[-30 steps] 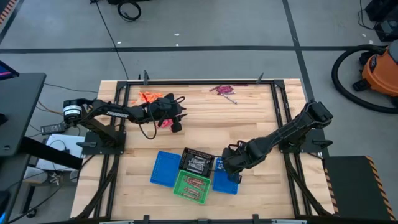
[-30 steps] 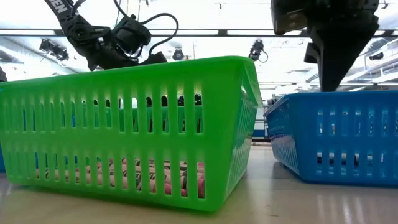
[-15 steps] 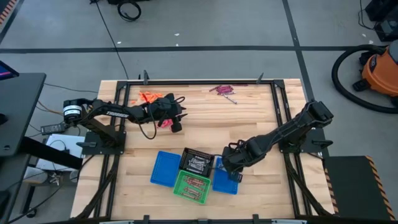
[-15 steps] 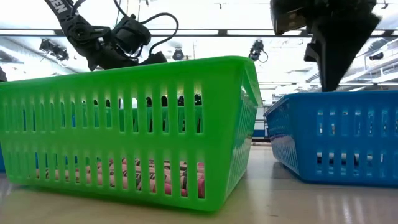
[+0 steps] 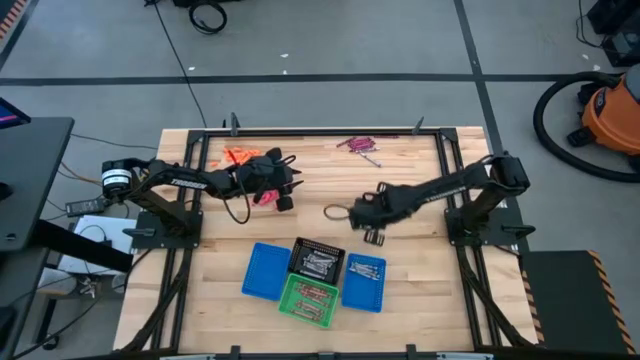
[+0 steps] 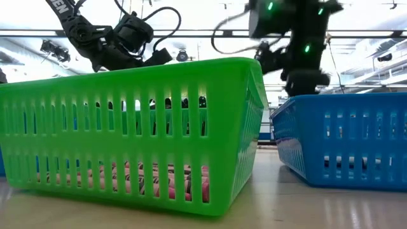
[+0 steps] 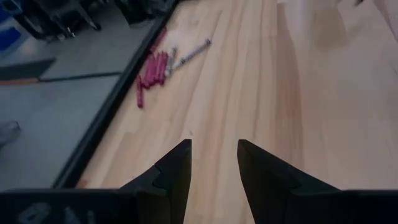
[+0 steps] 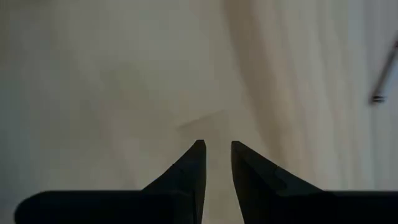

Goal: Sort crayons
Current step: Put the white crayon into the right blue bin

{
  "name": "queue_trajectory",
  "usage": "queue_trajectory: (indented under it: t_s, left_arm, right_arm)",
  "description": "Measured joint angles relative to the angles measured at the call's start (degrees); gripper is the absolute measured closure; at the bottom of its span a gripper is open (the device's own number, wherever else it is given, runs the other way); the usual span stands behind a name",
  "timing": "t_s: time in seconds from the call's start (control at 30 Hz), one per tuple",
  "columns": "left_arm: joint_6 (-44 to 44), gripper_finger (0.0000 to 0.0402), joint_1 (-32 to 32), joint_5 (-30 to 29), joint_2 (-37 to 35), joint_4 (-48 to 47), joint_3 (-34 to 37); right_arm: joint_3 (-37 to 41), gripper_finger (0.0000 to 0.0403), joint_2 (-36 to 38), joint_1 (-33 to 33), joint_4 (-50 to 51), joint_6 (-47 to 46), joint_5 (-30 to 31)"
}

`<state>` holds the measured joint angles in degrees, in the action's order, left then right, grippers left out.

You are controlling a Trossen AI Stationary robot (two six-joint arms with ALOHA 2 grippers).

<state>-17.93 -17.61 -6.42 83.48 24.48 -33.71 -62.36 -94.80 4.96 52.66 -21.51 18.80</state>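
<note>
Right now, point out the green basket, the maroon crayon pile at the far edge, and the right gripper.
green basket (image 5: 307,299): high view, on its crayon-filled middle.
maroon crayon pile (image 5: 357,144): high view, centre of the cluster.
right gripper (image 8: 216,163): right wrist view, between its empty, slightly parted fingertips.

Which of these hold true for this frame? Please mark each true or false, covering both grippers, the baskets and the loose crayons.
1. The right gripper is inside the right-hand blue basket. False: it is above bare table, empty.
2. The left gripper is open and empty. True.
3. The green basket holds crayons. True.
4. All crayons are sorted. False: a maroon pile lies loose at the far edge.
</note>
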Motion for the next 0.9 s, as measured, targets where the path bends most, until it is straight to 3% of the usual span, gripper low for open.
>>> queue_trajectory:
  t_s: [0.2,0.3,0.43,0.6,0.77,0.9]
  left_arm:
    - [-3.0,0.026,-0.3,0.2,0.0,6.9,0.0]
    - [-2.4,0.026,-0.4,3.0,-0.2,12.4,0.0]
    - [-1.7,0.026,-2.0,6.0,-2.8,11.9,-2.3]
    - [2.0,0.026,-5.0,10.2,-7.8,3.6,-10.1]
    - [5.6,0.026,-8.2,11.2,-8.3,-15.8,-20.4]
    - [8.3,0.026,-7.7,11.2,-8.1,-20.0,-21.0]
  right_arm:
    - [4.3,0.0321,0.0,-11.0,-8.8,11.4,3.0]
    - [6.4,0.0321,0.0,-17.3,-15.7,17.8,1.6]
    - [7.8,0.0321,0.0,-25.5,-20.3,25.4,-1.8]
    - [7.9,0.0321,0.5,-35.2,-23.7,29.3,-7.7]
    - [7.9,0.0321,0.5,-41.5,-25.8,29.6,-13.8]
    - [7.9,0.0321,0.3,-42.9,-25.6,30.8,-17.0]
